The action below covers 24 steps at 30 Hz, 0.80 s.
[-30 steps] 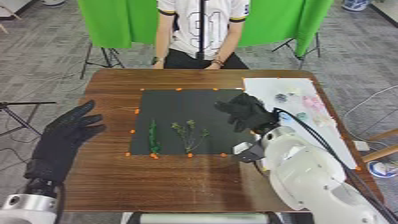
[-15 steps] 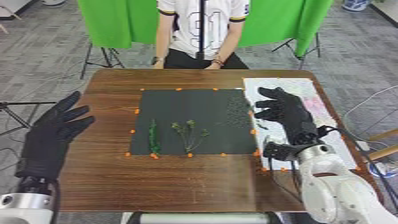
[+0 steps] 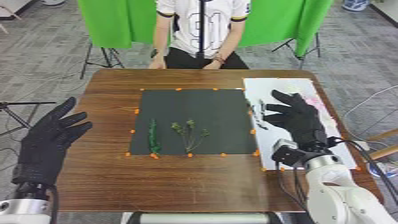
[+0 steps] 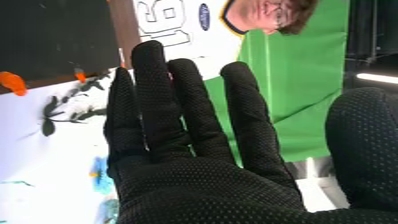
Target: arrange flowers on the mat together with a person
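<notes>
Right black fabric-gloved hand (image 3: 300, 120) released, fingers straight; low sideways sweep may drag dark leafy sprig (image 4: 48, 126) off white sheet (image 3: 258, 86).

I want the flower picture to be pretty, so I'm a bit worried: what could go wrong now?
The right hand is open close to the leafy sprig on the white sheet, so it might push the sprig away. The blue flower is near that hand too, so it could get bumped. On the mat, the branching sprig has skinny stems, which might bend if a hand swept low across them.
</notes>
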### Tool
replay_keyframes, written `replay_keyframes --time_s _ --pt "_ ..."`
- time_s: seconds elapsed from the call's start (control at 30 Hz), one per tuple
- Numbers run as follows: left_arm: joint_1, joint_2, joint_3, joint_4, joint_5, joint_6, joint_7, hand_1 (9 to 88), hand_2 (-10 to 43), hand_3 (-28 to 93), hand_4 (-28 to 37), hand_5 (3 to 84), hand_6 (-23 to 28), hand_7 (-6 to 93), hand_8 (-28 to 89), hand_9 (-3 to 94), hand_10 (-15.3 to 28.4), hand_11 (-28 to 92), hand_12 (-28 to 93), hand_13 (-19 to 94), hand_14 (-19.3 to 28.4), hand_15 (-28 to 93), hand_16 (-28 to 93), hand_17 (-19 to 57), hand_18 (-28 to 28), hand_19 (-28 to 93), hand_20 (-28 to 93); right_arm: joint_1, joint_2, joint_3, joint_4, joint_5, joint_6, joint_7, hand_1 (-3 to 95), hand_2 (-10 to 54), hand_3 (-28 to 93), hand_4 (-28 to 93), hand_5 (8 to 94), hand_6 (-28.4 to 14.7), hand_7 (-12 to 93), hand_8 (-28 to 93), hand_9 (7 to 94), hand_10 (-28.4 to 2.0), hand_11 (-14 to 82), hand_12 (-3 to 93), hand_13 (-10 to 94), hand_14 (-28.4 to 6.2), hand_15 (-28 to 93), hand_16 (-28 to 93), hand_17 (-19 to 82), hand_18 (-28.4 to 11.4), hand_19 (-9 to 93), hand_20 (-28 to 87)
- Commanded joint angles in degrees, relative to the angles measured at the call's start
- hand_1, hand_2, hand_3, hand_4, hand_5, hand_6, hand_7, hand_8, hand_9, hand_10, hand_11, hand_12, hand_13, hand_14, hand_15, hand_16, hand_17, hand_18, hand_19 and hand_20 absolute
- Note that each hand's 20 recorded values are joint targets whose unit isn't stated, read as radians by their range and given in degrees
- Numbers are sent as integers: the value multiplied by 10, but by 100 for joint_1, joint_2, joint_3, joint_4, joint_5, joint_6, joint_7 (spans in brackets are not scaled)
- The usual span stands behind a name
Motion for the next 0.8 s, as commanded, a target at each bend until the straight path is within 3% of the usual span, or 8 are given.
replay_keyframes --time_s 0.03,0.3,0.5,0.8 --pt "61 67 46 33 -72 -7 -6 162 57 763 -283 324 64 148 -102 308 189 308 114 214 258 591 -105 -84 261 551 122 -52 -70 62 -37 7 -39 -104 143 123 727 -250 469 -30 131 -108 469 -217 182 160 385 -237 569 84 95 -284 526 158" --pt "-2 38 89 79 -94 78 -207 177 60 777 -283 327 65 148 -103 311 191 313 112 220 259 597 -108 -80 261 552 129 -15 -63 22 28 81 -109 -56 143 122 729 -251 472 -28 130 -108 473 -217 183 160 389 -237 571 84 97 -284 525 167" --pt "-99 45 207 116 -76 56 -216 185 65 777 -283 334 70 152 -105 313 192 314 107 222 259 598 -113 -76 258 553 128 -19 -73 44 68 47 -234 7 145 124 728 -249 475 -27 131 -108 482 -216 184 159 396 -236 575 84 98 -284 526 171" --pt "-80 88 214 123 -99 98 -175 188 64 777 -283 334 71 151 -106 315 194 319 106 223 259 601 -115 -77 257 554 126 -60 -123 173 81 -52 -463 83 143 122 732 -248 471 -27 128 -108 481 -214 184 159 396 -235 576 84 97 -284 527 172"
